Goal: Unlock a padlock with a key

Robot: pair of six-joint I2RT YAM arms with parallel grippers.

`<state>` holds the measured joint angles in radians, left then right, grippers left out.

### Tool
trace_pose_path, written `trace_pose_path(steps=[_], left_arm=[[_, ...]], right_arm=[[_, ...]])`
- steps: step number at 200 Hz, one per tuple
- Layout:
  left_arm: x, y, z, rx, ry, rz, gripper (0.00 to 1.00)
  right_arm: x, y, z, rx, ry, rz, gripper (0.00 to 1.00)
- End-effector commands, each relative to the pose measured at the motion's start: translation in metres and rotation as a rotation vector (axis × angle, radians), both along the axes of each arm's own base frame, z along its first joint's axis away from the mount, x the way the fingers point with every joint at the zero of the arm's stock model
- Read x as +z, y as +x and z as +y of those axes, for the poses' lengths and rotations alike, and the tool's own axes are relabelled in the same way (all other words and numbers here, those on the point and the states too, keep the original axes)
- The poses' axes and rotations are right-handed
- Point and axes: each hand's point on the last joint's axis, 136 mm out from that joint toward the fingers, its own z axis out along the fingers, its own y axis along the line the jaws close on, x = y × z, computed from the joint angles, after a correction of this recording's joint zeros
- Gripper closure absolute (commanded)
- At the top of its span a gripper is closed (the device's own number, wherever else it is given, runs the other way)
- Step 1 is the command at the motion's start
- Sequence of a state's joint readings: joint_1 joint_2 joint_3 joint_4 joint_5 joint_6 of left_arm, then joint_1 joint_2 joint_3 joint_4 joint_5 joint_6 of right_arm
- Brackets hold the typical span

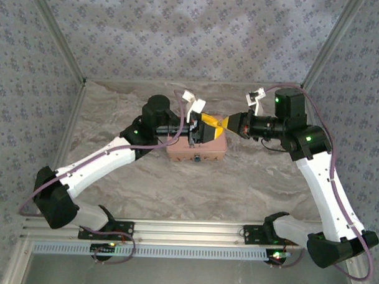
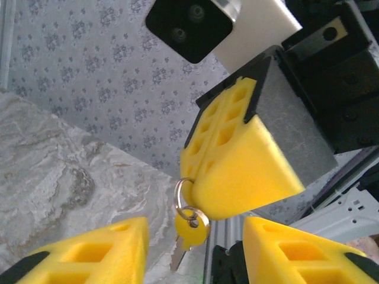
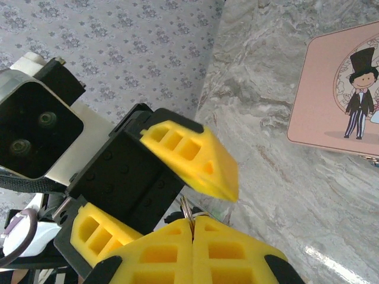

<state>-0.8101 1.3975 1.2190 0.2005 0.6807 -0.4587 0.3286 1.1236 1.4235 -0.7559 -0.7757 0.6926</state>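
Marbled bench (image 1: 175,191), papered walls (image 1: 181,36). Key (image 2: 189,231): light, stiff, slippery; hangs by its ring (image 2: 176,194) from right end effector (image 3: 192,234), pressed together on it, above pink tin (image 3: 320,89). Left end effector (image 1: 208,128) spread alongside. Best taken by its yellow head.

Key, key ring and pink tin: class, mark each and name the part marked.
key (image 2: 187,231), left wrist view, yellow head.
key ring (image 2: 176,194), left wrist view, left arc.
pink tin (image 3: 320,83), right wrist view, bare lid.
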Motion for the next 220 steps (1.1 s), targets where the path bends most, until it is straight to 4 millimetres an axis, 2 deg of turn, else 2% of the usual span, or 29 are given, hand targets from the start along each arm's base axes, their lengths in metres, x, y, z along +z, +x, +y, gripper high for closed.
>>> trace_pose_path(steps=[1,42,84,114,174,183,193,199,206,220], left_arm=[[0.024,-0.007,-0.003,-0.037,-0.056,-0.052,0.61],[0.02,-0.007,-0.002,-0.04,-0.043,-0.043,0.76],[0.019,-0.007,0.0,-0.03,-0.032,-0.049,0.86],[0.016,-0.006,-0.001,-0.024,-0.02,-0.05,0.99],[0.013,-0.008,0.0,-0.035,0.015,-0.055,1.0],[0.011,-0.008,0.001,-0.036,0.033,-0.051,1.0],[0.007,-0.01,0.001,-0.042,0.062,-0.044,1.0],[0.006,-0.01,0.001,-0.049,0.079,-0.038,1.0],[0.004,-0.012,0.002,-0.066,0.096,-0.028,1.0],[0.002,-0.017,0.001,-0.108,0.12,-0.003,1.0]], right_arm=[[0.007,-0.006,0.0,0.012,0.024,-0.011,1.0],[0.008,-0.006,-0.001,0.01,0.027,-0.012,1.0],[0.009,-0.006,-0.003,0.008,0.03,-0.016,1.0],[0.01,-0.007,-0.004,0.006,0.031,-0.016,1.0],[0.008,-0.01,-0.004,0.029,0.049,-0.031,1.0],[0.007,-0.011,-0.006,0.036,0.046,-0.043,0.91],[0.005,-0.012,-0.011,0.026,0.034,-0.058,0.74],[0.005,-0.011,-0.015,0.014,0.03,-0.073,0.67],[0.004,-0.011,-0.019,0.001,0.033,-0.085,0.63],[0.007,-0.011,-0.022,0.011,0.063,-0.118,0.64]])
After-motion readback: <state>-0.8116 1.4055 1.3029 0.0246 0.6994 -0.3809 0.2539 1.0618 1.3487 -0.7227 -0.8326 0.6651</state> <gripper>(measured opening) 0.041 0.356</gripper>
